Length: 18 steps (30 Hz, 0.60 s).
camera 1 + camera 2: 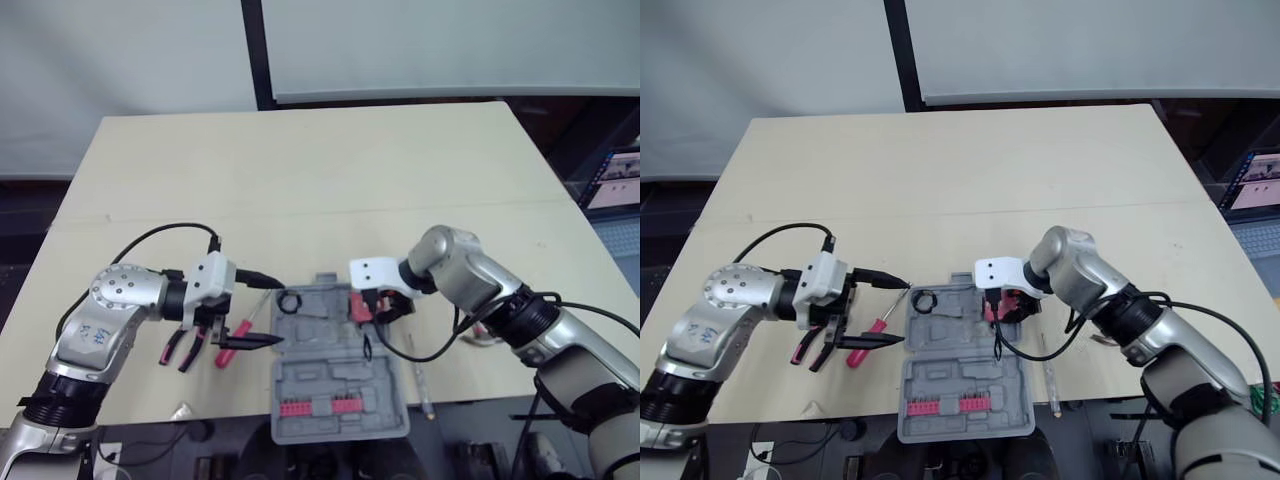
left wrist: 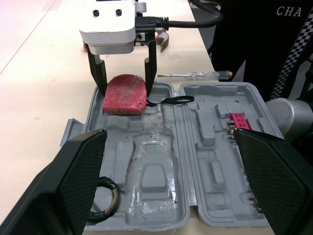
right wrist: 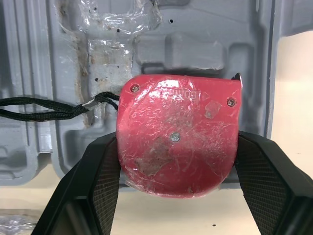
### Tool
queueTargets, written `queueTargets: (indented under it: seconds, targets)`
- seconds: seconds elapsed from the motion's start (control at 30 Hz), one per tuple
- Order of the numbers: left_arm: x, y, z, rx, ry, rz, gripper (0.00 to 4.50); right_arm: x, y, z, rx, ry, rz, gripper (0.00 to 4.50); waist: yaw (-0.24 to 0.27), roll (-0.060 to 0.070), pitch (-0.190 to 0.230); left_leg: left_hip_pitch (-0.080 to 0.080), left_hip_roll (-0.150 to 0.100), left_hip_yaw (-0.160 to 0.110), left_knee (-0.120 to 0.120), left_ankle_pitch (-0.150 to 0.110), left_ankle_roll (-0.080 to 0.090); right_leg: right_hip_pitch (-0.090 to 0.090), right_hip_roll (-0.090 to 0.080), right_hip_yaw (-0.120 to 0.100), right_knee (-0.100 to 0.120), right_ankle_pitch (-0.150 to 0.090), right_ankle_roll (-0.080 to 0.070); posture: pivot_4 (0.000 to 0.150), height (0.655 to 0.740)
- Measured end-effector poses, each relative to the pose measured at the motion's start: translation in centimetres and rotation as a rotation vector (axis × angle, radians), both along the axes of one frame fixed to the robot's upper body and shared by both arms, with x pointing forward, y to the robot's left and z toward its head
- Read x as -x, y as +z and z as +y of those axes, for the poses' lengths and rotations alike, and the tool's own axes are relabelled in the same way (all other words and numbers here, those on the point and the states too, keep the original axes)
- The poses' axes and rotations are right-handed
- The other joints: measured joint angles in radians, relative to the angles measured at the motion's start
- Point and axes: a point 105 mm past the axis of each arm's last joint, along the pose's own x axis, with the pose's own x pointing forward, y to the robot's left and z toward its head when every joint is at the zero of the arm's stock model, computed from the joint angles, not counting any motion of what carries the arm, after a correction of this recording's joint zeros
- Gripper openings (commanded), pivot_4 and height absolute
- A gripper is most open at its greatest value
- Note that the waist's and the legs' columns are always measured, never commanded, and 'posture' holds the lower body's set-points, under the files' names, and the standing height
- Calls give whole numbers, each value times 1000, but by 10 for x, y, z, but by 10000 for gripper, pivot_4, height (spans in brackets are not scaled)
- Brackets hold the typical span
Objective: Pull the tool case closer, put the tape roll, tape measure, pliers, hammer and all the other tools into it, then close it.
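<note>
- The tool case [image 1: 335, 385] lies open at the bottom centre of the head views. It sits right at the near edge of the tabletop [image 1: 300, 180], so I'd say the pulling-closer part is done.
- The red tape measure [image 3: 178, 134] is at the case's upper right corner, low over a moulded pocket. I can't tell whether it is touching the plastic yet.
- The right hand [image 2: 125, 89] is clamped on the tape measure, one black finger against each side. This looks like the placing step for that tool, with the let-go not yet made.
- The black tape roll [image 1: 290, 301] already lies inside, in the upper left corner of the case.
- Two red bit holders [image 1: 318, 405] sit in the lower half. The other pockets look bare.
- Left of the case, on the tabletop, lie the red-handled pliers [image 1: 180, 345], with a red-handled screwdriver [image 1: 232, 340] just beside them.
- The left hand [image 1: 905, 312] hovers just beside the case's left edge, near those two tools. Its fingers are spread wide and hold nothing.
- A clear-handled tester screwdriver [image 1: 420, 375] lies on the tabletop just right of the case.
- By my reckoning one tool is in and a second is nearly in. The pliers, both screwdrivers, the hammer and the closing of the lid are all left.
</note>
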Motion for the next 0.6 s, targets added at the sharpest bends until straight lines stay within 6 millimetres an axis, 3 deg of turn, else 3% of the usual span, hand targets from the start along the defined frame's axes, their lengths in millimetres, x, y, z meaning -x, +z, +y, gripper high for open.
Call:
queueTargets:
  seconds: [0.37, 0.47, 0.6]
  targets:
    - [-1, 3, -3, 9, -7, -11, 45000, -8, -3, 6, 11, 31, -22, 29201, -1, 0, 0, 0, 0, 0, 0, 0, 0, -1, 0, 0, 1, 0, 0, 1500, 7278]
    - [-1, 3, -4, 14, -10, -12, 45000, -10, 0, 6, 1, 30, -40, 43313, -1, 0, 0, 0, 0, 1, 0, 0, 0, -1, 0, 0, 1, 0, 0, 1500, 7278]
    - [-1, 3, -4, 14, -8, -10, 45000, -12, 31, 2, -78, 6, -112, 44318, 2, 0, 0, -1, 0, 2, 0, 0, 0, -4, 0, 0, 7, 0, 0, 1500, 7278]
